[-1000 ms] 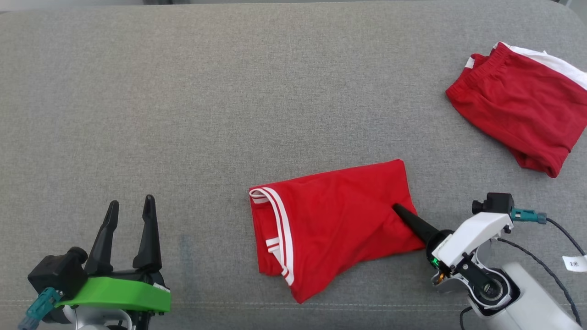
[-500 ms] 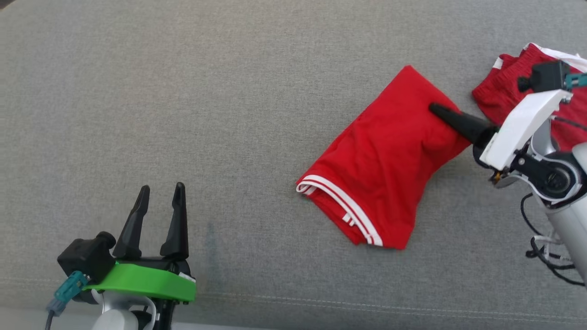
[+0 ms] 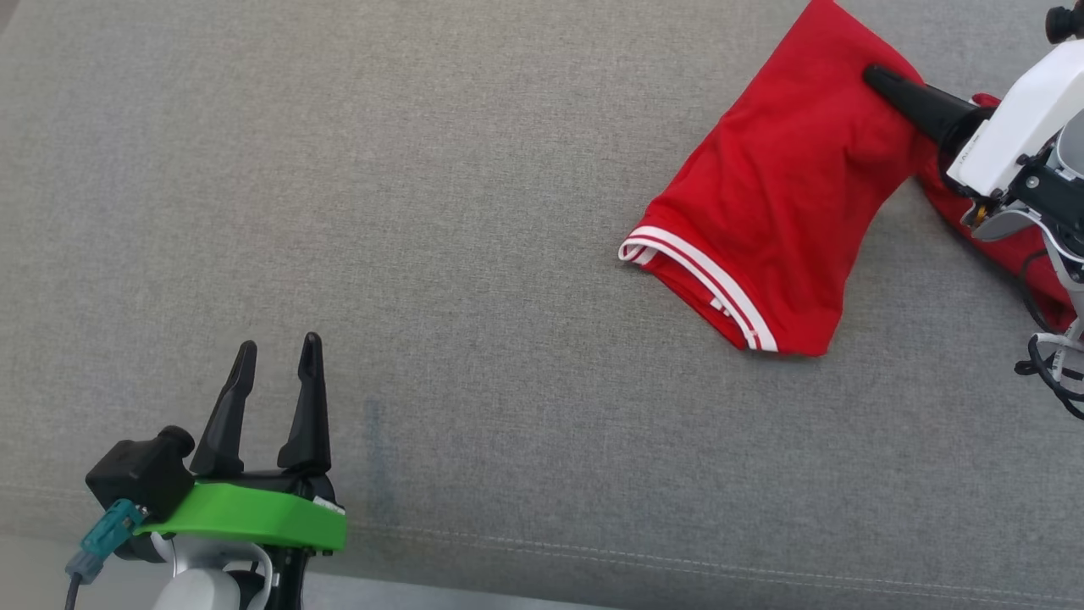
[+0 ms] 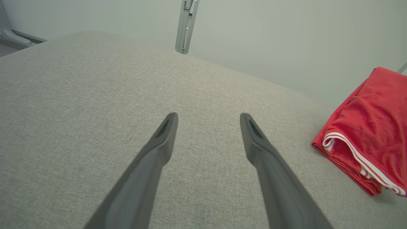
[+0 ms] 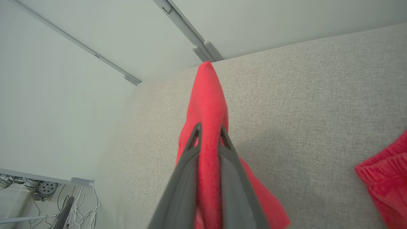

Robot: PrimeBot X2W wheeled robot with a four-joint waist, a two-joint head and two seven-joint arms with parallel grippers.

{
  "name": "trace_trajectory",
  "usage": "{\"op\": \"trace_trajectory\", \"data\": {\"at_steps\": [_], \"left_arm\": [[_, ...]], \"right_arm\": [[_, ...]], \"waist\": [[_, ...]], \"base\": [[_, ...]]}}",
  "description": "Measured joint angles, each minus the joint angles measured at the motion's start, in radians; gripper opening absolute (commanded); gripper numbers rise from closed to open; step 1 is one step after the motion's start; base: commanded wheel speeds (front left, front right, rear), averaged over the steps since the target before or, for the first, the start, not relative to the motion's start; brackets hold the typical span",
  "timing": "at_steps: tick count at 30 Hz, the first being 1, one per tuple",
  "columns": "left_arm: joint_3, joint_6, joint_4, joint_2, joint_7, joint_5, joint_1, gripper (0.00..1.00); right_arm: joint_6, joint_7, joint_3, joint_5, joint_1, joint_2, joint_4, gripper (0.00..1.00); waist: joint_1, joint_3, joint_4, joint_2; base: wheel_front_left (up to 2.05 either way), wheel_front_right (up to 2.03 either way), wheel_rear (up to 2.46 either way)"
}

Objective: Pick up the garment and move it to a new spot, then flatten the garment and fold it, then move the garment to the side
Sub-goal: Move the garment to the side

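The folded red shorts [image 3: 779,212] are clamped near their far right corner by the right gripper [image 3: 876,78]. Its fingers are pressed together on a ridge of cloth, as is seen plainly in the right wrist view. The shorts are placed at the far right of the grey upholstered surface [image 3: 423,212], with the white-striped hem [image 3: 703,280] turned toward the near left. The left gripper [image 3: 279,341] is held spread and empty at the near left, well apart from the shorts.

The step in hand is judged to be the move to the side. A firm clamp is called for, with enough lift that the hem is not dragged and the fold not pulled open. The shorts are best set down beside the second red garment [image 5: 386,184], not on it, and released only once the cloth is settled.

That second garment is largely covered by the right arm in the head view, so contact between the two cannot be judged. The far corner of the shorts is cut off at the top edge. The hem rests on the surface.
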Motion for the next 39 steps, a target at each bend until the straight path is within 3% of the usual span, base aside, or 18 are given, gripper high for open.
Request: {"op": "trace_trajectory", "data": {"at_steps": [9,18,30,39], "left_arm": [[0.004,0.000,-0.014,0.019,0.000,0.003,-0.007,1.00],[-0.002,0.000,-0.018,0.022,0.000,0.023,-0.033,1.00],[0.003,0.002,-0.016,0.024,0.000,0.028,-0.036,1.00],[0.022,0.014,-0.032,0.041,0.001,0.034,-0.034,1.00]], "right_arm": [[-0.027,-0.034,-0.053,-0.013,-0.041,-0.022,0.031,0.00],[-0.026,-0.146,-0.093,-0.052,-0.061,-0.018,0.070,0.00],[0.004,-0.322,-0.174,-0.028,-0.042,0.047,0.078,0.00],[0.007,-0.506,-0.289,0.036,0.117,0.121,0.123,0.00]], "waist": [[0.0000,0.017,-0.059,0.0000],[0.0000,0.043,-0.120,0.0000],[0.0000,0.048,-0.165,0.0000],[0.0000,0.054,-0.213,0.0000]], "base": [[0.00,0.00,0.00],[0.00,0.00,0.00],[0.00,0.00,0.00],[0.00,0.00,0.00]]}}
